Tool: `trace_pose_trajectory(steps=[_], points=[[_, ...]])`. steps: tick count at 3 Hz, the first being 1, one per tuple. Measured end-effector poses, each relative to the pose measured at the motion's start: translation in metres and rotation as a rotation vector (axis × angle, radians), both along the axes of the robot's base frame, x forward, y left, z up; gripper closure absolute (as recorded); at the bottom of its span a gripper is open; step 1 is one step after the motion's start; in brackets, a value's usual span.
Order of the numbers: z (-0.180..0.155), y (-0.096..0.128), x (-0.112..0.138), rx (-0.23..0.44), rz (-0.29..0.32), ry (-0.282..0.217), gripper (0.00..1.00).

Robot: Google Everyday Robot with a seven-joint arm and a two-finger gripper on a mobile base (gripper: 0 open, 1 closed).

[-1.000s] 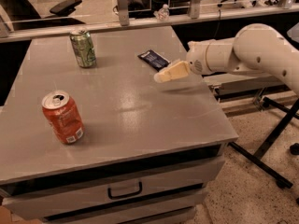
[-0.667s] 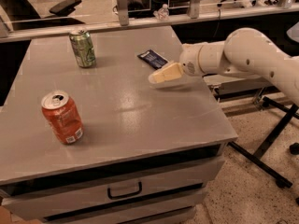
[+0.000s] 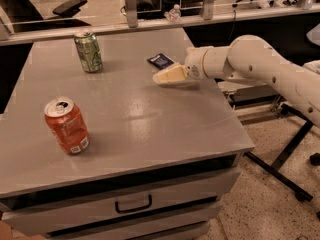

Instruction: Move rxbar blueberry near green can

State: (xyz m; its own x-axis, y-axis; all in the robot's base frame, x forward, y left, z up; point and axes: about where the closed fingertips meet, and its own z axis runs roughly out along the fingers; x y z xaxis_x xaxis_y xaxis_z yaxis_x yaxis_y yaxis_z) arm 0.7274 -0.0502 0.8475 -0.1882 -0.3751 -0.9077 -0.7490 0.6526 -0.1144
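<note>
My gripper [image 3: 169, 76] had slid a little to the left since the earlier frame, while the blue snack bar [image 3: 161, 60] had stayed where it was. The bar lay flat on the far right part of the table [image 3: 150, 119], just beyond my gripper and apart from it, so I was not holding it. I could not tell whether my gripper was open or closed.

The green can [image 3: 88, 51] stood upright at the far left, well apart from the bar. Judging by that, nothing of the move was done: the bar was yet to be grasped, carried left and set down beside the can.

An orange can [image 3: 66, 126] stood at the near left, its top opened, its contents hidden. The drawer [image 3: 132, 204] under the table was closed.
</note>
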Motion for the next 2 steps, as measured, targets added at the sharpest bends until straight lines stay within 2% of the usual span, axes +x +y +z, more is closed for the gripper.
trace_pose_trajectory(steps=[2], points=[[-0.0018,0.0013,0.0216,0.046,-0.025,-0.004,0.60]])
